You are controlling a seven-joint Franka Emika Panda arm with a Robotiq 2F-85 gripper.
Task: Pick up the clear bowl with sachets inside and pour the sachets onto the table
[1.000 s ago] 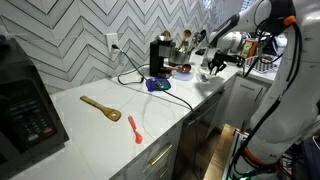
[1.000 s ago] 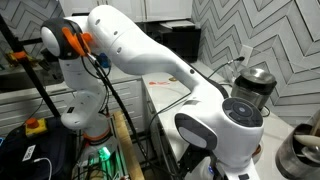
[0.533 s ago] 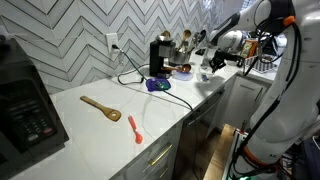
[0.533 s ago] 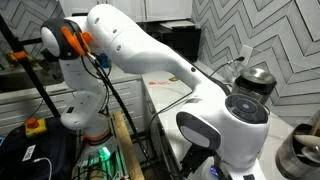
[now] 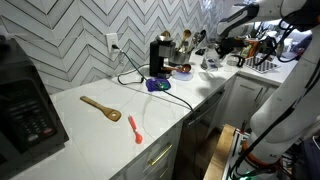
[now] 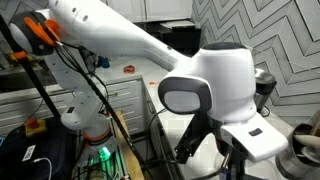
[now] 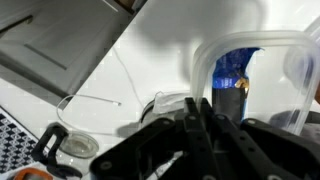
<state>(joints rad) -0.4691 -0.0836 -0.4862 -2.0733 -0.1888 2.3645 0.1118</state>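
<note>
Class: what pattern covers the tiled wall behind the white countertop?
Grey-white chevron tiled wall, clearest in an exterior view.

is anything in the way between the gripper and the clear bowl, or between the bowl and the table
Nothing visible. In the wrist view the gripper looks closed on the clear bowl at its rim, and white table lies below, with a thin cable and a few other things on it.

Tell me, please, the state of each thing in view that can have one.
Robotiq gripper: apparently shut on the bowl's rim.
Small transparent clear bowl: held by its rim.
Brown wooden spoon: lying flat on the white stone-like table.
Red utensil: lying flat there.
Black cord: plugged into the wall outlet.
</note>
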